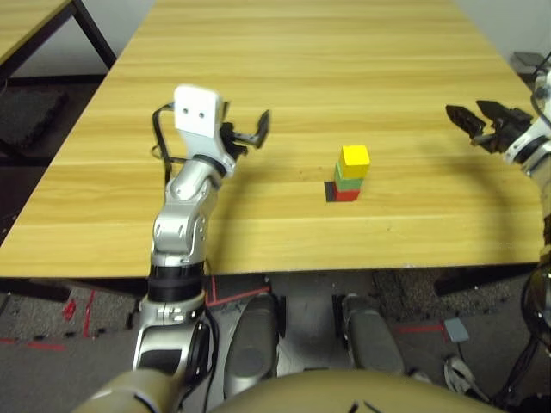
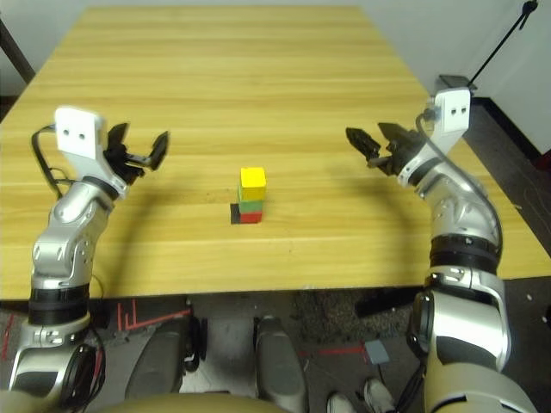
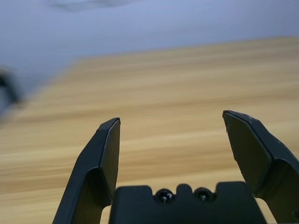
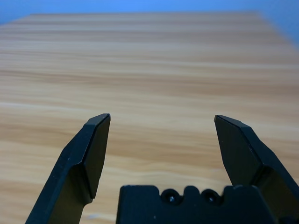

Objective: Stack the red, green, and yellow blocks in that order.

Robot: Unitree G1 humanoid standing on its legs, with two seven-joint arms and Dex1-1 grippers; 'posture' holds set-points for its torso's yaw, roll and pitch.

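Observation:
Near the middle of the wooden table (image 2: 258, 86) stands a stack of three cubes: the red block (image 2: 250, 217) at the bottom, the green block (image 2: 250, 200) on it, the yellow block (image 2: 253, 179) on top. The stack rests on a flat black patch (image 2: 235, 213). My left gripper (image 2: 138, 148) hangs open and empty to the left of the stack, well apart from it. My right gripper (image 2: 373, 138) is open and empty to the stack's right, also apart. In both wrist views the fingers (image 3: 105, 154) (image 4: 91, 154) stand wide with bare table between them.
The table's front edge (image 2: 258, 288) runs just below the stack. A second table corner (image 1: 34, 26) shows at the far left. On the floor to the right stand a small stand base (image 2: 454, 82) and a slanted pole (image 2: 508, 39).

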